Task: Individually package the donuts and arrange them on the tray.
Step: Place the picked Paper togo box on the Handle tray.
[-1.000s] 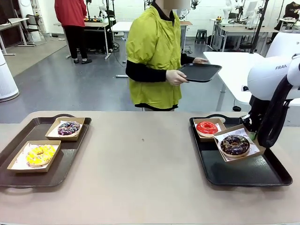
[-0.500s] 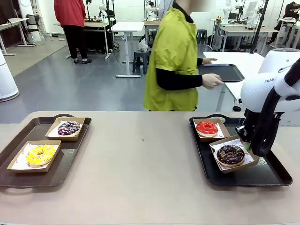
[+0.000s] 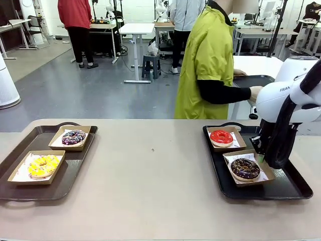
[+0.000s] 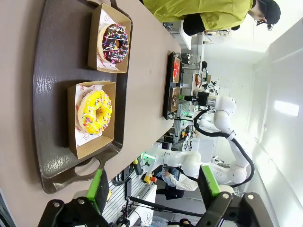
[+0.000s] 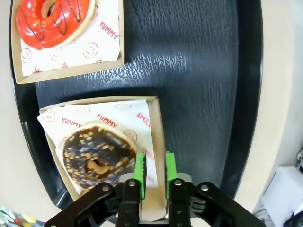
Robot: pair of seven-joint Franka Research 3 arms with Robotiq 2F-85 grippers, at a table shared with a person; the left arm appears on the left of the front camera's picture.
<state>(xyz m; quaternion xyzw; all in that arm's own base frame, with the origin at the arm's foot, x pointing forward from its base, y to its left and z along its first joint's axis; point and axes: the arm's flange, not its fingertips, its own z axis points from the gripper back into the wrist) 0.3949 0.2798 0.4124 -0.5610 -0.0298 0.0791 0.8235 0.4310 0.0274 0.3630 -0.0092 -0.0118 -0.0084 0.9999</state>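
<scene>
We note two dark trays on the tan table (image 3: 150,175). The left tray (image 3: 30,186) holds two shallow boxes: the yellow-iced donut (image 3: 43,165) in the near one, the purple-brown sprinkled donut (image 3: 73,136) in the far one. From the left wrist both sit well ahead of the left gripper (image 4: 154,187), whose green pads (image 4: 98,189) stand wide apart, holding nothing, above the tray's near handle.

On the right tray (image 3: 281,188) the red-glazed donut (image 3: 221,136) lies in the far box and the chocolate sprinkled donut (image 3: 245,168) in the near box (image 3: 266,173), which rests flat on the tray, just beside the red one's box.

The right gripper (image 5: 154,168) sits low at the right edge of the near box. In the right wrist view we see its pads (image 5: 139,172) part open, astride the box's cardboard wall but no longer clamped on it, with the printed liner paper (image 5: 113,120) and the donut just beside them.

Beyond the far edge a person in a yellow-green top (image 3: 208,65) stands turned toward the right, a hand (image 3: 256,93) at a dark tray (image 3: 253,80) on the white table behind.
</scene>
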